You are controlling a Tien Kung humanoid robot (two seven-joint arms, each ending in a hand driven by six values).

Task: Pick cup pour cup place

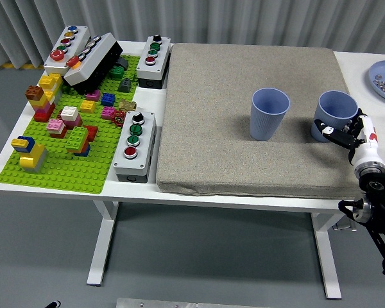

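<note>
**Cup's back on the mat, here's how I'd treat the grip**

My right hand is at the right edge of the grey mat, fingers wrapped around the lower side of the right cup. From this view I read it as closed on the cup wall, though the fingertips are small and dark, so I can't say how tight the hold is. The cup stands upright, and its base looks to be resting on the mat, near the mat's right edge. The left hand isn't visible at all.

The other cup stands upright just left of it, apart, nearer the middle of the mat. Both look like thin blue plastic tumblers, tapered toward the bottom. My guess: very light, slightly flexible walls, smooth enough to slip if I squeeze lazily and soft enough to buckle if I squeeze hard. I'd take hold around mid-height, fingers round the side and thumb opposite, where the taper helps it wedge down into the grip. Can't tell if anything's inside either one.

Further out, the white counter carries a green brick baseplate with loose bricks on the left, a few button boxes beside it, and a plate at the far right corner.
</note>
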